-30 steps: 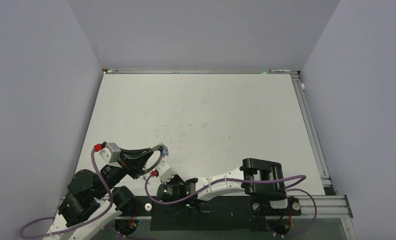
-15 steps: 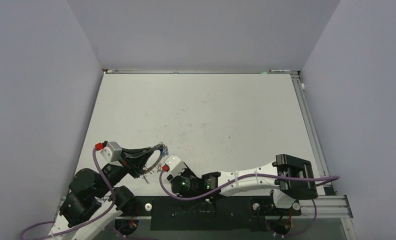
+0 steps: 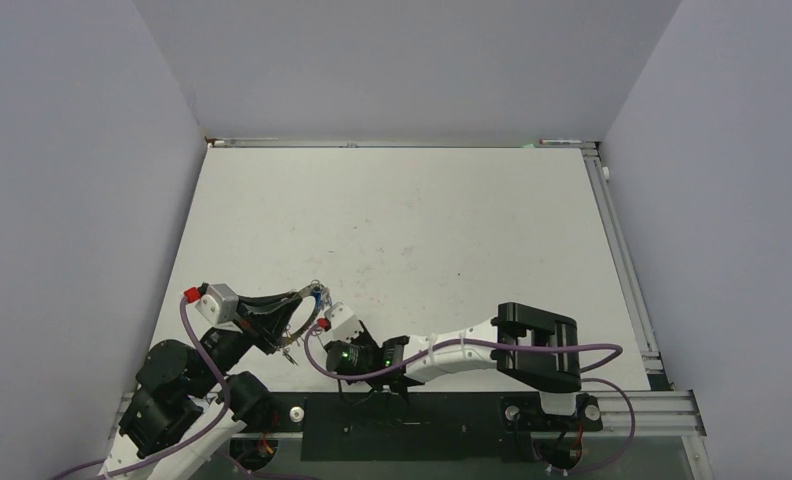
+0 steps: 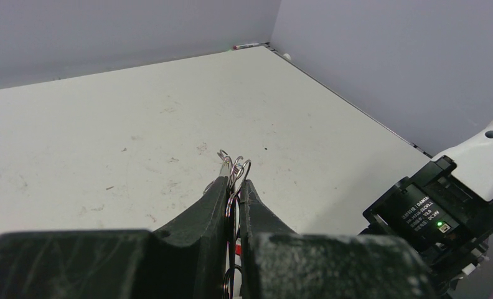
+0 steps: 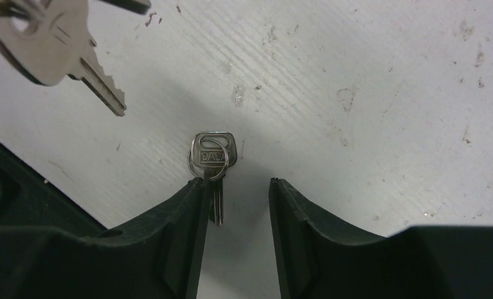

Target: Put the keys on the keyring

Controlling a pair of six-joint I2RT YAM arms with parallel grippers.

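Note:
My left gripper (image 3: 308, 298) is shut on the large silvery keyring (image 3: 296, 322) and holds it above the table; in the left wrist view the ring's small loops (image 4: 234, 164) stick out past the shut fingertips (image 4: 222, 184). My right gripper (image 3: 330, 322) points down just right of the ring. In the right wrist view it (image 5: 238, 182) is open, close over the table. A plain silver key (image 5: 213, 156) with a small loop lies on the table against its left fingertip (image 5: 197, 187). Another silver key (image 5: 57, 47) hangs at the upper left of that view.
The white table (image 3: 422, 220) is scuffed and walled by grey panels on three sides. The right arm's black wrist (image 4: 434, 212) sits close to the right of my left gripper. A metal rail (image 3: 627, 270) runs along the table's right edge.
The right arm swung out to the right, then back in. Its gripper has stayed low and now stands close beside the ring. The left gripper stayed almost in place with the ring.

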